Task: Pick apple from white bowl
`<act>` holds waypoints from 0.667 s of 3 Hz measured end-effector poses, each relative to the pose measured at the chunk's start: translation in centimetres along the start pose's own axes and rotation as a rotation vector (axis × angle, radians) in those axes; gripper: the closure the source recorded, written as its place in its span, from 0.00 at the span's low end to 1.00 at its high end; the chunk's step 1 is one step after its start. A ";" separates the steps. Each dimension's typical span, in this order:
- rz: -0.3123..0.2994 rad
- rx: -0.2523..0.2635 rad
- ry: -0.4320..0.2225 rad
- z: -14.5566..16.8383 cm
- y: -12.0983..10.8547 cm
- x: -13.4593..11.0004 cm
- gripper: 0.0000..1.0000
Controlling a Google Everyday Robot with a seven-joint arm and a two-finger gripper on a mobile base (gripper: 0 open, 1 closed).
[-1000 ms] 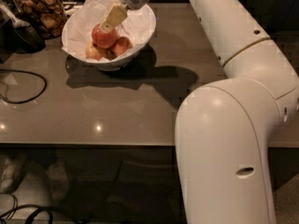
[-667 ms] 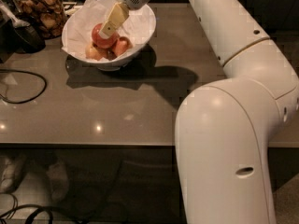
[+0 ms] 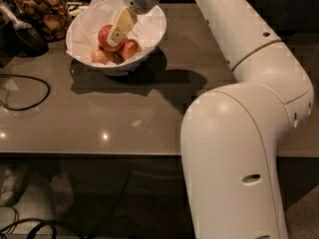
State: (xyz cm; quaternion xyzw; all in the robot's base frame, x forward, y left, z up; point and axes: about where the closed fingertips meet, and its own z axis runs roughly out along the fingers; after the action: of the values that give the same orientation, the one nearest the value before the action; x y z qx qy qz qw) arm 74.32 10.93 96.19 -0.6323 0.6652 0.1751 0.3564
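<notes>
The white bowl (image 3: 149, 31), lined with crumpled white paper, stands at the back left of the grey table. In it lies the deep red apple (image 3: 103, 34), with paler apples (image 3: 131, 49) beside and below it. My gripper (image 3: 113, 38) reaches down into the bowl from the upper right, and its cream-coloured tip lies right over the red apple, covering the apple's right side. Whether it touches the apple cannot be made out.
A glass jar of brown snacks (image 3: 41, 10) stands left of the bowl, with a dark object (image 3: 22, 36) in front of it. A black cable (image 3: 30, 91) loops on the table's left. My white arm (image 3: 239, 133) fills the right foreground. The table's front edge (image 3: 99, 155) runs across.
My gripper has barely moved and is still right over the red apple. The bowl and apples have not moved.
</notes>
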 end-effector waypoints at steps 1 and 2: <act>0.003 -0.004 0.020 0.9 -0.2 0.9 0.00; 0.011 -0.007 0.032 1.5 -0.5 1.5 0.00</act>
State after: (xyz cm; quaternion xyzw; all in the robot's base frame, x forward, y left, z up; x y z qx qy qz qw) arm 75.23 10.81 94.16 -0.6326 0.6736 0.1695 0.3425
